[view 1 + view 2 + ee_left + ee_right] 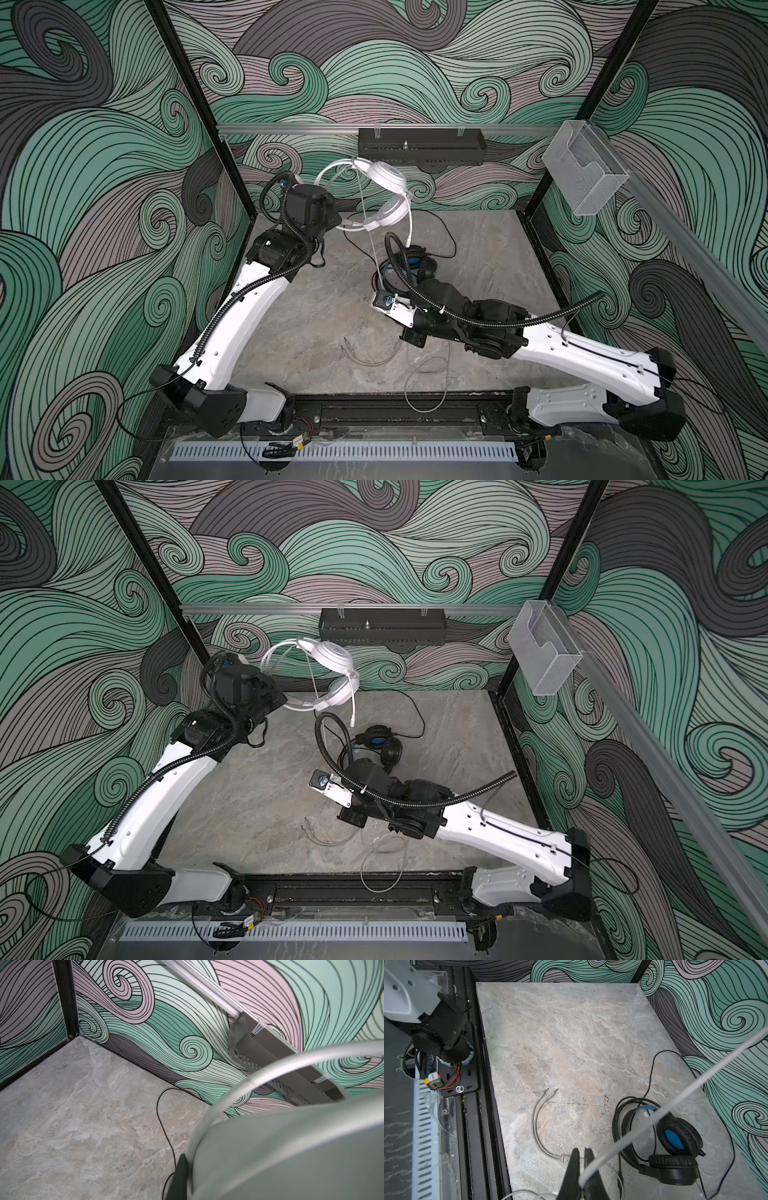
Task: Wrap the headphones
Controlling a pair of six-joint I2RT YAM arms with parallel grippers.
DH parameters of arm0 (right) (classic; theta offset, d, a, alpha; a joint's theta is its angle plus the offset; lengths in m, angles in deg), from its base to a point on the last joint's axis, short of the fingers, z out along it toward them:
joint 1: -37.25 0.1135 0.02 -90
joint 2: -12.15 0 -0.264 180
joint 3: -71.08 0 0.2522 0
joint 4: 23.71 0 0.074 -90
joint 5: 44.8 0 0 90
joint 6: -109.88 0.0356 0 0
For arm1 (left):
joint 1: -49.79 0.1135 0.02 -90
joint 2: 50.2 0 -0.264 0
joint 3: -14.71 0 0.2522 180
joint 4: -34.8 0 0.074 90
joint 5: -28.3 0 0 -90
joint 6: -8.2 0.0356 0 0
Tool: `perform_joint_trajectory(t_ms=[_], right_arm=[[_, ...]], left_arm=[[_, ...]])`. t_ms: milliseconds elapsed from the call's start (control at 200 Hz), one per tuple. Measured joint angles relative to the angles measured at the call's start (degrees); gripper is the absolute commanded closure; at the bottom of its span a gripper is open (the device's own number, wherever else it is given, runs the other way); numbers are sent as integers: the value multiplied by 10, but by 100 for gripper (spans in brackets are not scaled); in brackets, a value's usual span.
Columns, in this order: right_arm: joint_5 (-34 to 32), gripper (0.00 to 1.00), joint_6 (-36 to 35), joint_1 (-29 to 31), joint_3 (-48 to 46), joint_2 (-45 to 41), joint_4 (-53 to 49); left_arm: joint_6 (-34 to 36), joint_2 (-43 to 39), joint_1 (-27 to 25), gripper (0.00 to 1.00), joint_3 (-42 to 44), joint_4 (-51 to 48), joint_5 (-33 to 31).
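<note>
Holds white headset (388, 178) aloft in the clamped left gripper (337, 217), clear of the table (316, 316), likely for winding room. Leaves black headset (672, 1164) lying just beside the right gripper (582, 1159). Pinches the white cable (682, 1095), taut, between that gripper's closed jaws, apparently ready for wrapping.

Glossy white plastic headset (388, 176), matt stone-look tabletop (332, 324)

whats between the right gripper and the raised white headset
A pale cable from the white headset, running straight down into the shut right gripper. Clearest in the right wrist view.
</note>
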State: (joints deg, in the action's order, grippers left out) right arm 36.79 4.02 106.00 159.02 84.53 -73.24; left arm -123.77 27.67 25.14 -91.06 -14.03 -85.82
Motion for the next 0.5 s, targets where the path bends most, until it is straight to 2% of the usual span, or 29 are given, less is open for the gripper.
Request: perform_joint_trajectory(t_ms=[210, 500], right_arm=[[-27, 100, 3, 14, 70, 13, -56], [-43, 100, 11, 15, 199, 42, -144]], left_arm=[[18, 15, -9, 100, 0, -1, -22], [100, 19, -46, 100, 1, 11, -86]])
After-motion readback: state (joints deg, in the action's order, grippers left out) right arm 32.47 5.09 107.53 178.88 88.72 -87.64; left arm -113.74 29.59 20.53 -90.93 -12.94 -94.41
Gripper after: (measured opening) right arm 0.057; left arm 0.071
